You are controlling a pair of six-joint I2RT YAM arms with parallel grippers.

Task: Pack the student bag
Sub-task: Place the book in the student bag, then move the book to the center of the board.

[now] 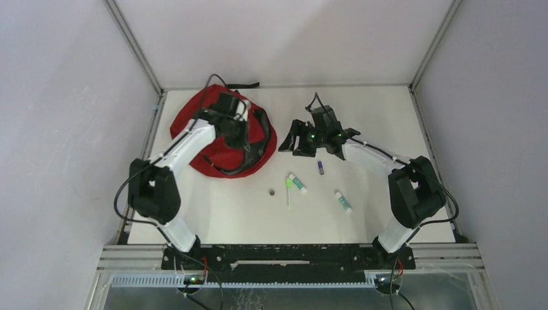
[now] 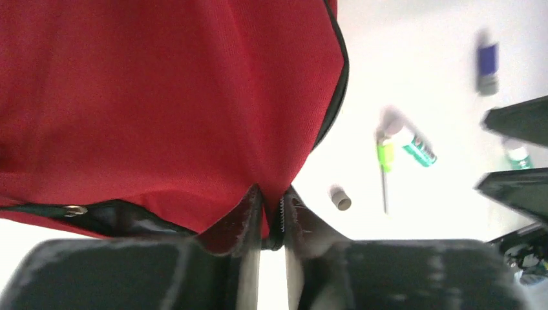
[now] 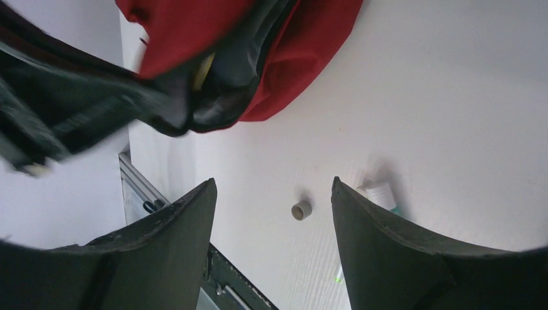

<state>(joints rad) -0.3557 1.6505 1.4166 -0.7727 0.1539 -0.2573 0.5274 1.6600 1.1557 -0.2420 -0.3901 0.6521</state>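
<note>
The student bag (image 1: 216, 139), red with black trim, lies at the back left of the table. My left gripper (image 1: 247, 141) sits over its right side. In the left wrist view the left gripper (image 2: 272, 223) is shut on the bag's black zip edge (image 2: 282, 219), with red fabric (image 2: 161, 97) spread above it. My right gripper (image 1: 292, 139) hovers just right of the bag, open and empty. In the right wrist view its fingertips (image 3: 208, 190) frame the small grey cylinder on the table, and the bag's open mouth (image 3: 226, 77) shows dark lining at the upper left.
Loose items lie on the white table in front of the grippers: a small grey cylinder (image 1: 272, 192), a green pen (image 1: 288, 190), a green-and-white tube (image 1: 298, 183), a small blue-capped item (image 1: 320, 167) and another tube (image 1: 343, 201). Metal rails edge the table.
</note>
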